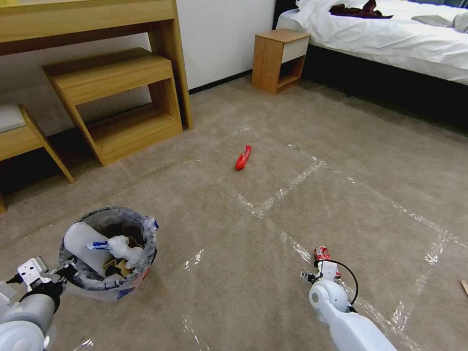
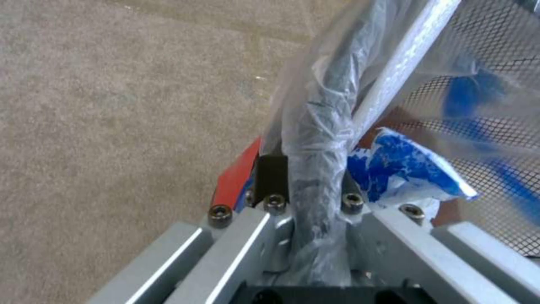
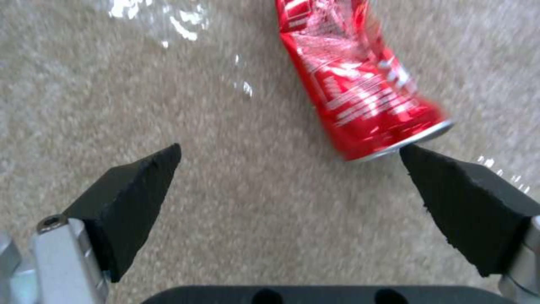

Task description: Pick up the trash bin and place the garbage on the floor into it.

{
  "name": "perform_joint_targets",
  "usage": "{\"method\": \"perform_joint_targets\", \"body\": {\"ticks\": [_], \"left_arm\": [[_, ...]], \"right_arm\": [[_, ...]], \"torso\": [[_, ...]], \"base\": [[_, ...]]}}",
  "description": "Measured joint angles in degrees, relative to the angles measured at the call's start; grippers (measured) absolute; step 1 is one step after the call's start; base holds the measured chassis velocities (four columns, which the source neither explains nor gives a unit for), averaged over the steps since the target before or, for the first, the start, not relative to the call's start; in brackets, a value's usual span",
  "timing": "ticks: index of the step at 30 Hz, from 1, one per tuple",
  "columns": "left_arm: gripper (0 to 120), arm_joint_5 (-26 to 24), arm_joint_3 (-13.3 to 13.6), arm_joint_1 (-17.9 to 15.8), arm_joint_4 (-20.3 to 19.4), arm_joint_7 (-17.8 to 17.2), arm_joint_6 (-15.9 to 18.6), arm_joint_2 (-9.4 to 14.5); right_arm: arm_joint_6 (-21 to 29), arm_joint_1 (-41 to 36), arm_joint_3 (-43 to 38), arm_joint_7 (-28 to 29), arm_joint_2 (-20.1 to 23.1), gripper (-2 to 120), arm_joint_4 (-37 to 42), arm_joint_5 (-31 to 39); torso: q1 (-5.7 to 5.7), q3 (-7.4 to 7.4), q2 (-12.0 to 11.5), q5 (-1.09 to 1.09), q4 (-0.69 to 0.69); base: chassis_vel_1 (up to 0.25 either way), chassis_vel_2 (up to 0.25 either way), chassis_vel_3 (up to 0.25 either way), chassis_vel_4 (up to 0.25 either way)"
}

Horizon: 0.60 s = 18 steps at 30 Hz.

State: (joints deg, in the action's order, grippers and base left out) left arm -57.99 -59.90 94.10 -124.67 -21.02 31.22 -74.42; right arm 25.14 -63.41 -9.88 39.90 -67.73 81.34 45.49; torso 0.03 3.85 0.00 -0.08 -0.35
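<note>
Head view. The bin (image 1: 108, 253) is held at the lower left by the left gripper (image 1: 66, 274), which is clamped on its near rim. Inside it are seen a white roll and white-and-blue wads. The right gripper (image 1: 312, 274) is lowered to the carpet (image 1: 341, 161) at the lower right, just short of a red can (image 1: 321, 253) lying on a tape strip. A red wrapper (image 1: 243, 157) lies farther off, well apart from both arms, and a thin stick (image 1: 464, 286) is seen at the right edge.

Left wrist view. The dark rim (image 2: 320, 139), wrapped in clear liner, is gripped between the closed fingers (image 2: 271, 175). The hold is judged firm; the liner film is thin and slippery, so some slip at the rim is possible.

Right wrist view. The can (image 3: 360, 80) lies on its side, dented and crumpled. The right gripper (image 3: 290, 156) is spread wide and holds nothing; one pad (image 3: 467, 202) is close to the can's end rim, whether touching cannot be told, and the other stands well apart. The can is off-centre between the pads. It is judged light, thin-walled and easily crushed further, with a smooth skin liable to roll. A hold across the mid-body, not the end rim, is advised.
</note>
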Motion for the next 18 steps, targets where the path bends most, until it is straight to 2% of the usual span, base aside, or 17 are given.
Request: {"method": "perform_joint_targets", "body": {"ticks": [11, 18], "left_arm": [[1, 0.1, -0.2, 0.1, -0.2, 0.0, -0.1, -0.2], [1, 0.3, -0.1, 0.7, -0.9, 0.0, -0.3, -0.7]], "right_arm": [[0.2, -0.1, -0.2, -0.7, 2.8, 99, 1.4, -3.0], [-1.0, 2.3, 1.6, -2.6, 2.1, 99, -3.3, -5.3]], "torso": [[0.0, 0.0, 0.0, 0.0, -0.01], [0.0, 0.0, 0.0, 0.01, -0.01]], "base": [[0.0, 0.0, 0.0, 0.0], [0.0, 0.0, 0.0, 0.0]]}}
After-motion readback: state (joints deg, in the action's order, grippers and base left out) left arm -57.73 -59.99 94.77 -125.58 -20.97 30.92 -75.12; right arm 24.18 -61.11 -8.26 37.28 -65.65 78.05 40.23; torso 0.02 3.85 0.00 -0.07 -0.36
